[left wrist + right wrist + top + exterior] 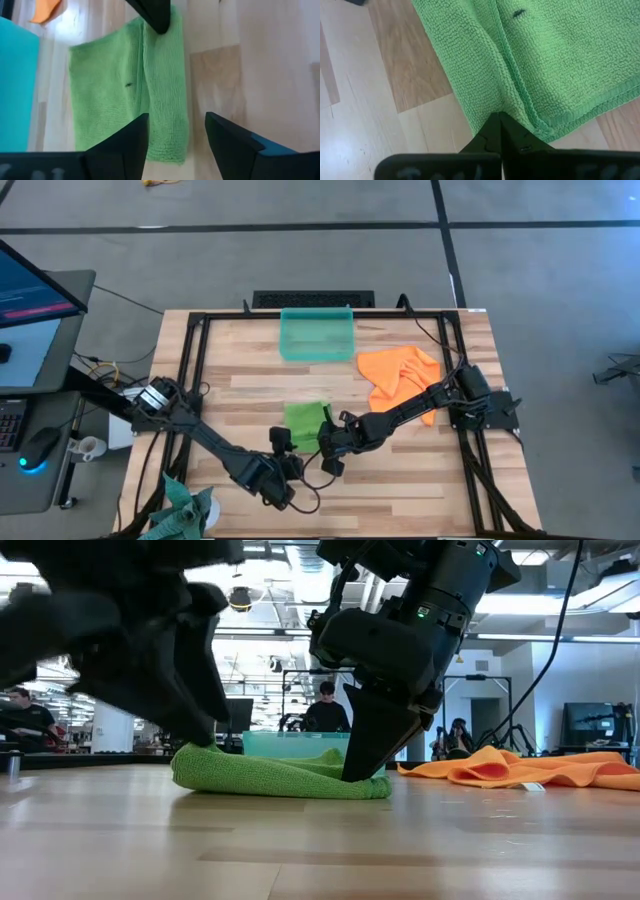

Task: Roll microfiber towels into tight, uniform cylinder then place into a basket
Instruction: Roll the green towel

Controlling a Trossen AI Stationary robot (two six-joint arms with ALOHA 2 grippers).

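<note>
The lime green towel (305, 420) lies flat mid-table, its near edge turned over into a thick strip (167, 100). My right gripper (500, 120) is shut, with its tips down on the strip's right end. At the strip's left end my left gripper (176, 125) is open, one finger on either side of the strip. The orange towel (400, 375) lies crumpled at the right. The teal basket (317, 333) stands at the far middle, behind the green towel. My right gripper presses its shut fingertips (362, 768) down on the folded strip's right end (492, 107), close to the towel's near right corner. The fingers slant steeply down from the table's right side. The towel lies flat on the table under them. My left gripper stands over the strip's left end (195, 755); I cannot tell whether it touches the cloth.
A darker teal cloth (185, 510) hangs at the table's near left corner. Black frame rails (195, 370) run along the left and right sides. Bare wood (400, 480) lies on the near side of the green towel.
</note>
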